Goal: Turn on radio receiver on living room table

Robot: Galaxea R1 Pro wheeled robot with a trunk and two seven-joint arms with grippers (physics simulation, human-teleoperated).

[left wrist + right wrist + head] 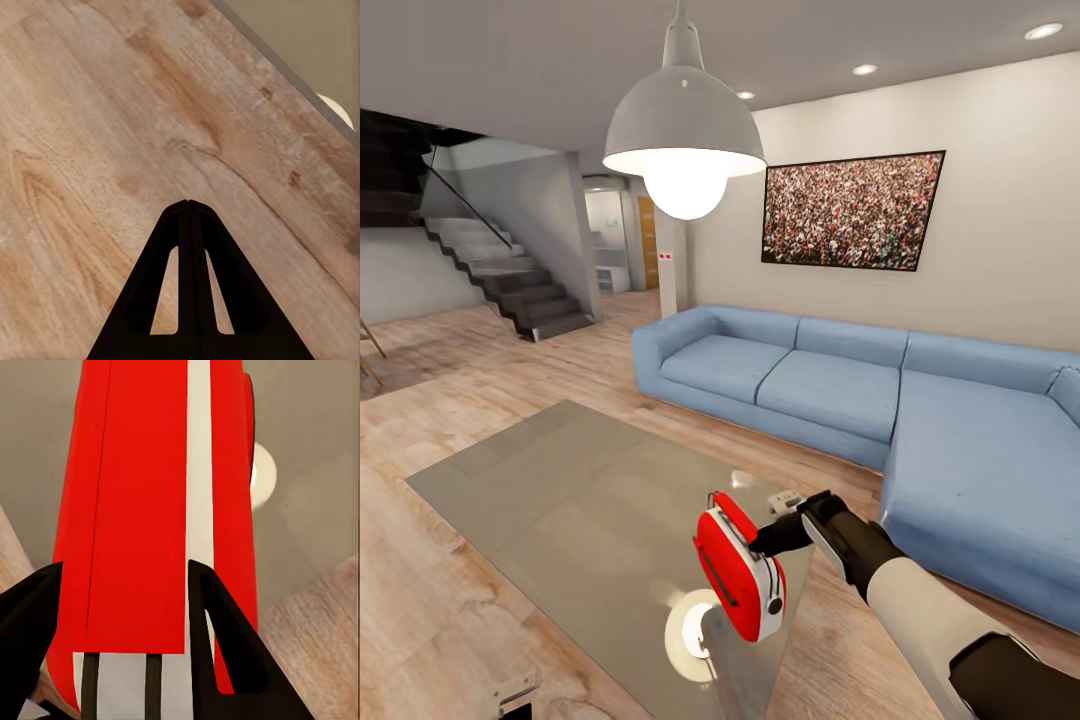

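Note:
The red radio receiver (738, 566) with white side panels hangs tilted over the near right corner of the glossy grey table (570, 510). My right gripper (765, 541) reaches it from the right and is shut on its body. In the right wrist view my right gripper (124, 566) has its dark fingers (225, 645) against the red and white radio receiver (150, 510), with the table (315, 435) behind. My left gripper (189, 206) is shut with nothing in it, hanging low over the wood floor (90, 135) beside the table's edge (300, 75).
A blue sectional sofa (860, 390) runs along the far and right sides. A white pendant lamp (682, 140) hangs over the table, and a framed crowd picture (852, 210) is on the beige wall. Stairs (510, 280) rise at the back left. The small pale thing near the table's right edge is the camera mount on my right wrist.

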